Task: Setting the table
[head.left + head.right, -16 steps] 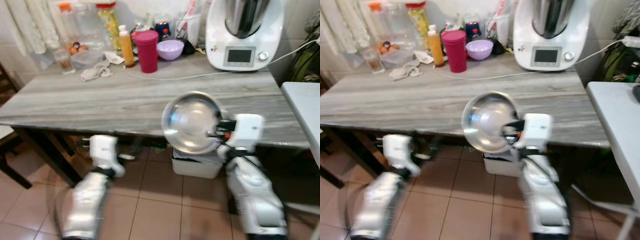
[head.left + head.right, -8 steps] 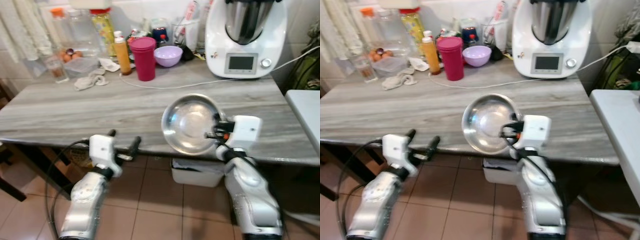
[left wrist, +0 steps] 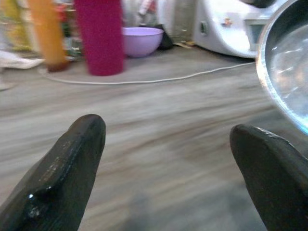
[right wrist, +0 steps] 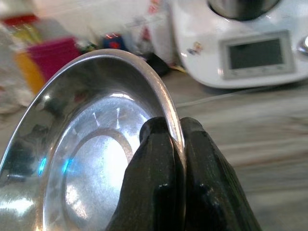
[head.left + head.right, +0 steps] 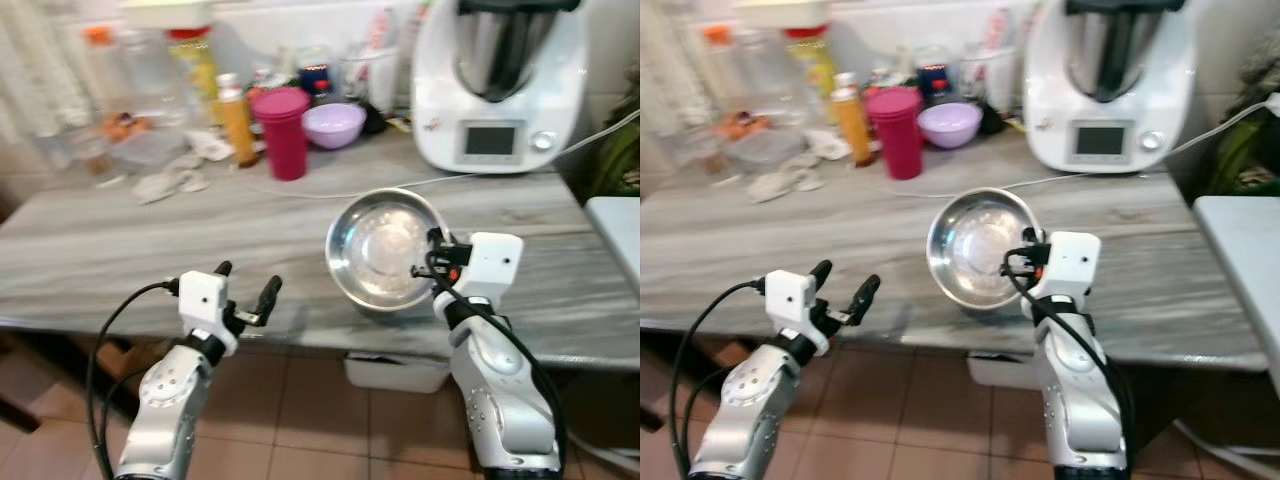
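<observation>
I have come closer to the bench (image 5: 120, 270) over the last second: its near edge, which lay above my wrists before, now runs under them, and the bowl (image 5: 383, 250) that hung out over the floor tiles now hangs above the grey wood just inside the near edge, toward the right end. The bowl itself has not shifted in my grip, so the carry looks nearly over and setting it down is, I judge, the step at hand.

My right gripper (image 4: 169, 139) is pinched tight on the bowl's rim, one finger inside and one outside (the wrist view shows the thin metal edge squeezed between them). The bowl is tilted, its open face turned up and toward me, so it would need levelling before it can sit flat. Whether its lower edge already touches the wood I cannot tell.

My left gripper (image 5: 246, 295) is spread wide with nothing in it, held just over the near edge, well to the left of the bowl.

The bowl is polished steel, round and shallow, with a flat circular base and a thin rolled rim; it looks empty.
</observation>
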Motion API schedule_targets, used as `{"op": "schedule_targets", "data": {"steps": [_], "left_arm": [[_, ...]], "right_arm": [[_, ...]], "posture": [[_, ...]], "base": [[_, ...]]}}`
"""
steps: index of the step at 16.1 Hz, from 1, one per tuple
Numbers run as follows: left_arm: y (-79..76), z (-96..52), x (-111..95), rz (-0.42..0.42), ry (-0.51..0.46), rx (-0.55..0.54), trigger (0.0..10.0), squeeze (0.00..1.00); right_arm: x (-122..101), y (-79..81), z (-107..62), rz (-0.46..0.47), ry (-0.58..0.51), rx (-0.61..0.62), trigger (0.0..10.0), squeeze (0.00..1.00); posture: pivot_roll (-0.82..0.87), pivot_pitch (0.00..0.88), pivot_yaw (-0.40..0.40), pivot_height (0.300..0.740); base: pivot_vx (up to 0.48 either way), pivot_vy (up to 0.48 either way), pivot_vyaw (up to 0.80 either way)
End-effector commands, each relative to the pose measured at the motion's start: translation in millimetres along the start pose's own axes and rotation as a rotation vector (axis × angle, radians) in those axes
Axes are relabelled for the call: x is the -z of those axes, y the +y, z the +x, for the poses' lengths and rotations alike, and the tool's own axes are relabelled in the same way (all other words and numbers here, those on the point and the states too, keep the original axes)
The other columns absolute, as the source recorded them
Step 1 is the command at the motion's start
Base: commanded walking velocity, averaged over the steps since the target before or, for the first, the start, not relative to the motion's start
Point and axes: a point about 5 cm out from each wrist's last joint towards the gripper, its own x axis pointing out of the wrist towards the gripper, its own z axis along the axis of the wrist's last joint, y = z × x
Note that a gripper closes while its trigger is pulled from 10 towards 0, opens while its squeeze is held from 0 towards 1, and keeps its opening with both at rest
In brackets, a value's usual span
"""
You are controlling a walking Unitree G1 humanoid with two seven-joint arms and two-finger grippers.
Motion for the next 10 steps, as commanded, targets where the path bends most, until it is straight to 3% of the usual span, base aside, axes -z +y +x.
{"op": "schedule_targets", "data": {"steps": [1,4,9,10], "left_arm": [[8.8,-3.4,-3,0.034,0.007,-0.029,10.0,0.00],[13.7,-7.0,-5,0.073,-0.009,-0.053,10.0,0.00],[23.0,-26.7,-1,0.134,0.035,0.051,10.0,0.00],[23.3,-30.7,0,0.139,0.045,0.066,10.0,0.00]], "right_arm": [[-3,3.9,3.2,0.046,-0.005,0.005,10.0,0.00],[-3,-2.6,4.1,0.058,0.004,0.029,10.0,0.00],[-2,-1.4,8.7,-0.010,0.013,0.017,10.0,0.00],[-2,-0.8,8.0,0.014,0.002,0.014,10.0,0.00]], "posture": [[-0.25,0.020,0.073,0.740],[-0.25,0.023,0.073,0.740],[-0.25,0.024,0.073,0.740],[-0.24,0.024,0.073,0.740]], "base": [[0.304,0.000,0.00],[0.000,0.000,0.00],[0.000,0.000,0.00],[0.000,0.000,0.00]]}}
